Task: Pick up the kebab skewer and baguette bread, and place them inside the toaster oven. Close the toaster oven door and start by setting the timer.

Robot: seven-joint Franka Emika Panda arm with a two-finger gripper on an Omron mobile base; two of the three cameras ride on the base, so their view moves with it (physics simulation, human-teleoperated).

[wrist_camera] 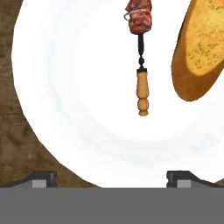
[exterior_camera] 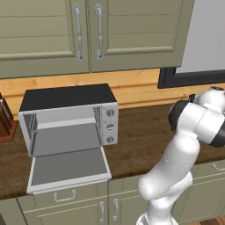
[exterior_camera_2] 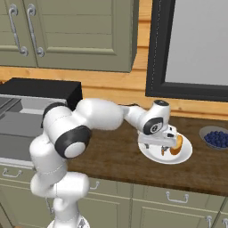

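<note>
My two dark fingers stand wide apart, empty, above the round white plate bearing the wooden-handled kebab skewer and golden baguette bread

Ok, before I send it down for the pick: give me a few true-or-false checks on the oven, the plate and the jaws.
1. The toaster oven door is dropped open. True.
2. The kebab skewer lies inside the toaster oven. False: it lies on the white plate.
3. The baguette bread shares that plate. True.
4. The gripper is shut on the skewer. False: its jaws stand open above the plate, holding nothing.
5. The bowl of blueberries sits on the oven's black top. False: it is on the counter, beside the plate.
</note>
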